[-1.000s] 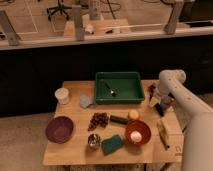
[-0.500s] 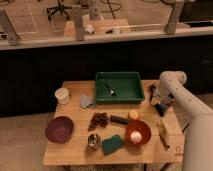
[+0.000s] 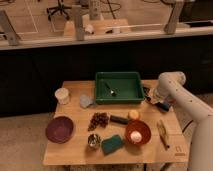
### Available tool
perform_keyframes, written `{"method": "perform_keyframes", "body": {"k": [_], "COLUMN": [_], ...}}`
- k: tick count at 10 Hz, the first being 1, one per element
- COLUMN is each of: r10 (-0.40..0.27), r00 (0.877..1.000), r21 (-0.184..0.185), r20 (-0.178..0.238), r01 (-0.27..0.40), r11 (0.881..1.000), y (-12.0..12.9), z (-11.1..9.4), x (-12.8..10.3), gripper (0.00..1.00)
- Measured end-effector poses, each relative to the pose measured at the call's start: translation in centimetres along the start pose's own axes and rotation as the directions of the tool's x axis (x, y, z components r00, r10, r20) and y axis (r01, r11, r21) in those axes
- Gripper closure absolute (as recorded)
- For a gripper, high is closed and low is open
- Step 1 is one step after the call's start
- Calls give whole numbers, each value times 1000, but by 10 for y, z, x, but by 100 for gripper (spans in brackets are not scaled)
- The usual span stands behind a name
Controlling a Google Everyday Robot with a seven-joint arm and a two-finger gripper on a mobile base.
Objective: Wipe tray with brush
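The gripper [image 3: 151, 98] sits low over the wooden table [image 3: 75, 150], just beside the right wall of the dark-green tray [image 3: 119, 75]. It is carried by the white arm [image 3: 172, 85], which reaches in from the right of the view. Its fingers are drawn together. The brush [image 3: 146, 92] is taken to be the small dark thing at the fingertips, between the gripper and the tray wall. Whether the fingers actually pinch it cannot be told, since the wrist covers part of it. Its long axis appears to slant away from the tray's right wall, far left to near right, but this reading is uncertain. The governing relation for the coming move is that the tray lies directly toward the left of the view from the gripper, with only its raised wall between them. The brush must therefore be lifted clear of that wall before it travels sideways and descends onto the tray floor. Only one arm is present. The tray holds one slim utensil [image 3: 111, 90] with a pale head, lying left of the floor's middle, where it is likely to obstruct a full wiping stroke. The orange-brown bowl [image 3: 146, 129] at the near side of the table holds a white rounded item [image 3: 135, 136]. A black oblong item [image 3: 119, 119] lies between tray and bowl, well apart from the gripper, and what it is cannot be told.
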Motion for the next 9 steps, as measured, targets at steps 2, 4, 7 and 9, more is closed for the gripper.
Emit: {"method": "perform_keyframes", "body": {"k": [2, 4, 7, 9], "r10": [-7, -2, 10, 7], "r00": [1000, 1000, 998, 997], "r21": [-9, -27, -54, -60], "r20": [14, 29, 55, 73], "r01": [7, 2, -7, -3], "r11": [1000, 1000, 998, 998], "y": [3, 4, 6, 10], "z": [-5, -7, -17, -30], "x": [-5, -8, -16, -24], "gripper": [95, 95, 95, 95]}}
